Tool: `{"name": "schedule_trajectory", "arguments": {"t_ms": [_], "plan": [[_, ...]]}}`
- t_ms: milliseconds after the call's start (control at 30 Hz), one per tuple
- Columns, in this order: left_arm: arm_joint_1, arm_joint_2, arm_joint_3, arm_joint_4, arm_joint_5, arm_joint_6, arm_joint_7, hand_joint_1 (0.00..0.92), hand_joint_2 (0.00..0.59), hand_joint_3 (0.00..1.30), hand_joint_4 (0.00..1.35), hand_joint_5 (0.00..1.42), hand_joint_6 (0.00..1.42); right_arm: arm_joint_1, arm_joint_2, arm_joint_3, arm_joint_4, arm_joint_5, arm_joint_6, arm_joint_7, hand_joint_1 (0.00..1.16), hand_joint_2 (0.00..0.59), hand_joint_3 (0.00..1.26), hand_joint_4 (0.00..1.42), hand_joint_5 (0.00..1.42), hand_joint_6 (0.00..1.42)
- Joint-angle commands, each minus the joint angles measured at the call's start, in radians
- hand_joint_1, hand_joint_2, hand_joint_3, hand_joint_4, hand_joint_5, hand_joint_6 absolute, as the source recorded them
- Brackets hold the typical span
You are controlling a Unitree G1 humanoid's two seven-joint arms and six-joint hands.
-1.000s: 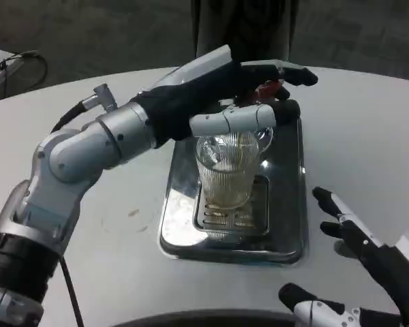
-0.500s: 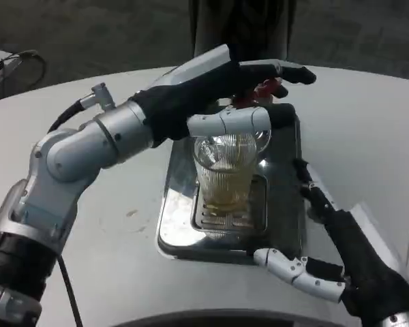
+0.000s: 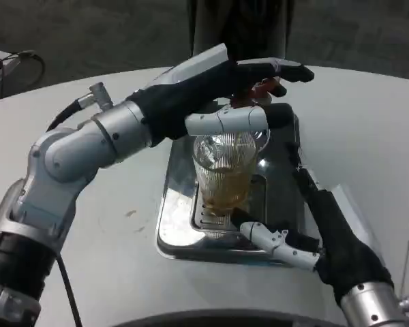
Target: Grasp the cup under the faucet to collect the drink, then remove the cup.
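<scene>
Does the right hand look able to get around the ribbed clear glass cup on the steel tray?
Probably yes. The right hand lies open beside the ribbed clear glass cup, its thumb at the cup's lower side; the left hand reaches over the rim.

A lab, likely: white table [image 3: 368,129], dark carpet (cable [image 3: 17,65] trailing).

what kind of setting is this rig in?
Probably a lab or demo space staged as a drink station, not a real kitchen: a round white table holds a steel drip tray with a ribbed glass cup under a red-handled faucet, on a dark carpeted floor.
</scene>
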State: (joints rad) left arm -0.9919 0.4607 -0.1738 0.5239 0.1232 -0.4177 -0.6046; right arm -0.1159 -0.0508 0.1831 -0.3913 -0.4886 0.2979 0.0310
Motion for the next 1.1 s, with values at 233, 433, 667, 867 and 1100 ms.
{"name": "schedule_trajectory", "arguments": {"t_ms": [233, 433, 667, 867, 1100], "plan": [[0.015, 0.032, 0.001, 0.049, 0.032, 0.018, -0.008, 0.000, 0.000, 0.23, 0.13, 0.17, 0.18, -0.110, 0.018, -0.006, 0.153, 0.024, -0.035, -0.071, 0.67, 0.226, 0.00, 0.00, 0.03, 0.06], [0.009, 0.035, 0.008, 0.053, 0.029, 0.013, -0.006, 0.000, 0.000, 0.23, 0.13, 0.16, 0.17, -0.151, 0.032, 0.002, 0.230, 0.044, -0.070, -0.103, 0.67, 0.223, 0.00, 0.00, 0.03, 0.06], [0.004, 0.048, 0.014, 0.042, 0.024, 0.013, -0.014, 0.000, 0.000, 0.23, 0.13, 0.15, 0.16, -0.216, 0.044, -0.005, 0.301, 0.061, -0.097, -0.126, 0.68, 0.222, 0.00, 0.00, 0.04, 0.06], [0.000, 0.054, 0.011, 0.036, 0.023, 0.010, -0.023, 0.000, 0.000, 0.23, 0.13, 0.15, 0.16, -0.243, 0.045, -0.004, 0.349, 0.079, -0.121, -0.130, 0.68, 0.221, 0.00, 0.00, 0.04, 0.06], [-0.004, 0.054, 0.009, 0.037, 0.021, 0.004, -0.029, 0.000, 0.000, 0.24, 0.13, 0.14, 0.16, -0.264, 0.051, 0.008, 0.376, 0.082, -0.133, -0.143, 0.68, 0.221, 0.00, 0.00, 0.04, 0.06]]}}
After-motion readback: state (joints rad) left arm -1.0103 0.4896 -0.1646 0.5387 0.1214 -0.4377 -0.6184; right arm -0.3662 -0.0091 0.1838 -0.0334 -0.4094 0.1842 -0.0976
